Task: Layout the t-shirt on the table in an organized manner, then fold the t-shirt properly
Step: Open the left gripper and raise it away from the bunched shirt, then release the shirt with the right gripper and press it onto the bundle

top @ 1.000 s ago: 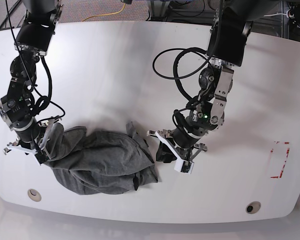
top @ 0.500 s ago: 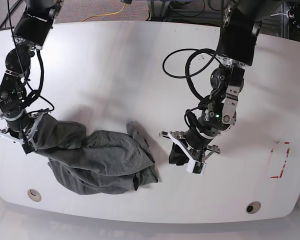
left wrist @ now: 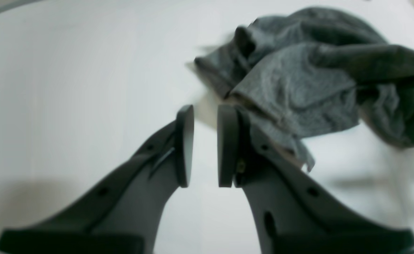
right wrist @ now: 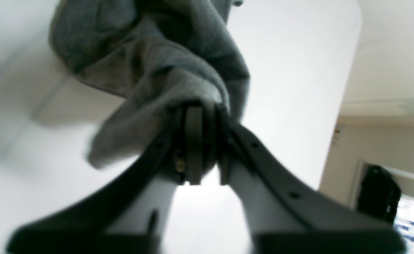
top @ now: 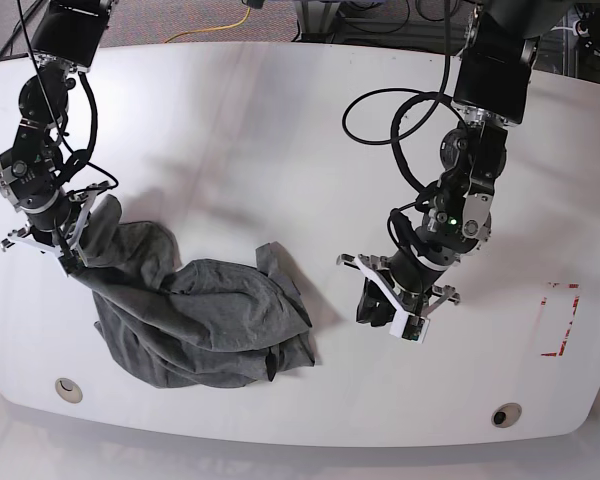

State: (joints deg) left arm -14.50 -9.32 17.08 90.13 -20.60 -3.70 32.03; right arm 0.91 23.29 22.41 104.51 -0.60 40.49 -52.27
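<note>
T-shirt (top: 195,320) bunched, running toward right tool (top: 68,243).

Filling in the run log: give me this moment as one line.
right tool: shut on t-shirt corner, holding it up | left tool: slightly parted, empty, beside shirt | t-shirt: bunched on table

The grey t-shirt (top: 195,320) lies crumpled in a heap at about seven o'clock on the white table (top: 280,150), creased and bunched. One end is pulled up off the surface toward nine o'clock; a small flap sticks out toward three o'clock.
</note>
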